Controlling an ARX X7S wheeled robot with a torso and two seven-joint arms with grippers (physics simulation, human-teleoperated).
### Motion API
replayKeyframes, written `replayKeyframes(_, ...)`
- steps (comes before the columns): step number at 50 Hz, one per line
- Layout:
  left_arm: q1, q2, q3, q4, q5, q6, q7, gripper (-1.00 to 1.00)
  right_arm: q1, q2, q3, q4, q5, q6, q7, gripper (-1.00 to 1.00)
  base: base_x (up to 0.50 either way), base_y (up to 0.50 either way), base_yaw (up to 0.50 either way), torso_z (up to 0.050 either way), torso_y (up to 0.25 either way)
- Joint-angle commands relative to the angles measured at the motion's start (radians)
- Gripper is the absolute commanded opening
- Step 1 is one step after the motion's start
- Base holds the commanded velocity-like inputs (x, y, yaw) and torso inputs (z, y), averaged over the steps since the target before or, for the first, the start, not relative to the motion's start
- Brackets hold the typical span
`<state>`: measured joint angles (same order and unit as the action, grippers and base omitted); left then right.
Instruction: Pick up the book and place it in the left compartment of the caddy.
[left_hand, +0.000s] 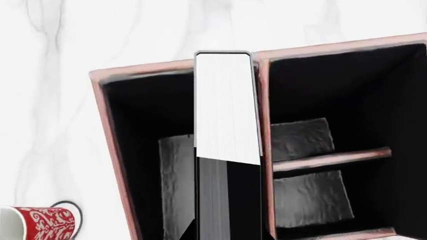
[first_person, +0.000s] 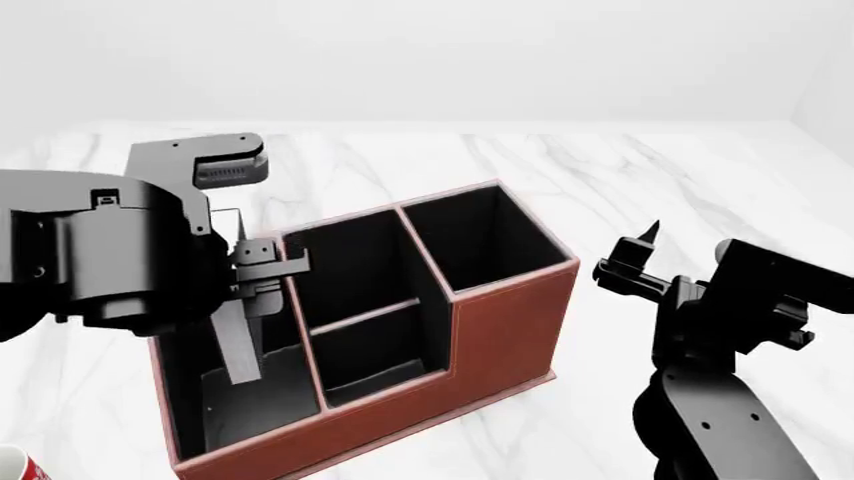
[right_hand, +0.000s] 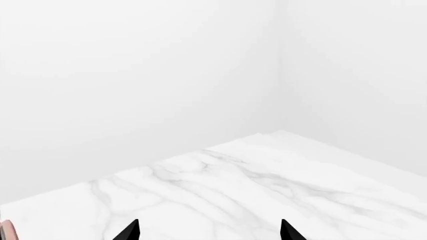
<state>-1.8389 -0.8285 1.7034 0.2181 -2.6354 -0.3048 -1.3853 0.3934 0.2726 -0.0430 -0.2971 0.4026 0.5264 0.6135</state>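
Holding the book (left_hand: 227, 110) in our left gripper (first_person: 254, 290), we have it upright, page edges up, its lower part inside the caddy's (first_person: 494, 330) left compartment (left_hand: 143, 150), close beside the wall to the two short middle sections. Our right gripper (right_hand: 208, 231) hangs right of the caddy with fingertips apart, grasping nothing. A red-and-white mug (left_hand: 40, 223) stands on the marble table (first_person: 667, 200) left of the caddy.
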Motion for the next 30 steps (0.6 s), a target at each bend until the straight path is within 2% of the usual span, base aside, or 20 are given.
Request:
replayKeyframes(1, 0.032, -0.007, 0.017, 0.005, 0.039, 0.042, 0.022, -1.00, 0.000, 0.002, -0.001, 0.002, 0.004, -0.002, 0.002, 1.00, 0.00, 0.00, 0.00, 0.000, 0.000)
replayKeyframes(19, 0.132, -0.015, 0.054, 0.002, 0.115, 0.101, 0.078, -1.00, -0.001, 0.008, -0.001, -0.002, 0.011, -0.003, 0.007, 1.00, 0.00, 0.00, 0.00, 0.000, 0.001)
replayKeyframes(30, 0.222, -0.028, 0.083, 0.036, 0.260, 0.209, 0.102, -1.00, -0.002, 0.010, -0.004, -0.003, 0.014, -0.004, 0.010, 1.00, 0.00, 0.00, 0.00, 0.000, 0.001)
